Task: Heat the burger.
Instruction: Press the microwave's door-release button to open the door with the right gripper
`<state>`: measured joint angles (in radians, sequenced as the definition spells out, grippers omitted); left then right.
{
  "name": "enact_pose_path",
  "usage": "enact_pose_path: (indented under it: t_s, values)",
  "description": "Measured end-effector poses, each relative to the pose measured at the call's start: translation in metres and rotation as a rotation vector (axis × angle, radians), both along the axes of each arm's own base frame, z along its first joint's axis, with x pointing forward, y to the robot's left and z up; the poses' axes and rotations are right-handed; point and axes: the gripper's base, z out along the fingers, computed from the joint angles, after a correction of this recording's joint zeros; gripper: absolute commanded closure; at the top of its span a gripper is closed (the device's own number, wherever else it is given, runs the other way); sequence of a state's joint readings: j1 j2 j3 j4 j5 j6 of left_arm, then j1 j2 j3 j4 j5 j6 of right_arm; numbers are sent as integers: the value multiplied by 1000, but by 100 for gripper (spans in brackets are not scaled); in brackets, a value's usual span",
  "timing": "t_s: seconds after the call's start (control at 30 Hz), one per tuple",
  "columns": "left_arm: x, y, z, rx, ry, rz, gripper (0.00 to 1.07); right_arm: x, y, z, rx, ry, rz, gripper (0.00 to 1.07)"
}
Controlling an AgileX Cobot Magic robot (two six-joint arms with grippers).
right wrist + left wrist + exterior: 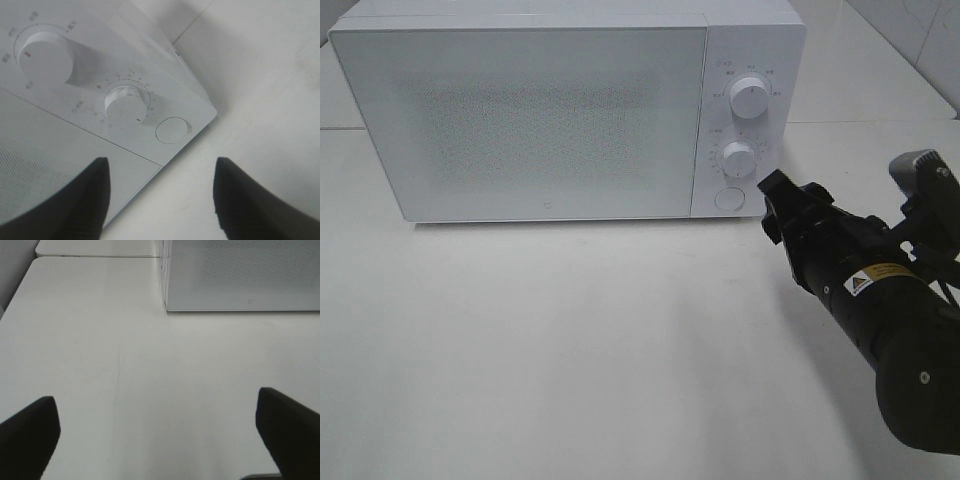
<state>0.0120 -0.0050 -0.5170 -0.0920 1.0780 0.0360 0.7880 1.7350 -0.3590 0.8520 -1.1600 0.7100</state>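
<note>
2 round knobs; black right gripper.

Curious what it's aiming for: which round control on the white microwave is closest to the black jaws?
The flat white round button, lowest of the three. The raised white lower dial and upper dial sit farther.

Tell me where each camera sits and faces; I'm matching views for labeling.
Exterior high: mounted high, looking down at the microwave on the table; the right gripper and its arm show.
Left wrist: low over the table, facing the microwave's door; the open left gripper shows.
Right wrist: close to the control panel, facing the lower knob and round button; both fingertips show.
Shared: exterior high and right wrist both show that knob and button.
</note>
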Motion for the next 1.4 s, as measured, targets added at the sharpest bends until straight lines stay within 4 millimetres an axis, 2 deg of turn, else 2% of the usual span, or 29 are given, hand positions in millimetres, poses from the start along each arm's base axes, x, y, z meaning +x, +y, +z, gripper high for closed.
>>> enact_pose_path:
  t_s: [0.03,0.1,0.13,0.17,0.23,0.3,0.33,0.4,0.43,0.5,1.0,1.4]
  values:
    - [0,0,0,0,0,0,7,0,0,0,0,0,0,55]
    - [0,0,0,0,0,0,7,0,0,0,154,5,-51,64]
    - [0,0,0,0,0,0,7,0,0,0,154,5,-51,64]
    - [0,0,0,0,0,0,7,0,0,0,247,9,-82,71]
    - [0,0,0,0,0,0,7,0,0,0,281,10,-96,75]
    - [0,0,0,0,0,0,7,0,-2,-1,430,13,-163,86]
    - [0,0,0,0,0,0,7,0,-2,-1,430,13,-163,86]
    - [0,0,0,0,0,0,7,0,-2,-1,508,15,-193,101]
    - [0,0,0,0,0,0,7,0,-2,-1,508,15,-193,101]
    - [0,0,0,0,0,0,7,0,-2,-1,546,16,-206,107]
    - [0,0,0,0,0,0,7,0,-4,-8,556,47,-259,107]
    - [0,0,0,0,0,0,7,27,23,-26,624,81,-280,107]
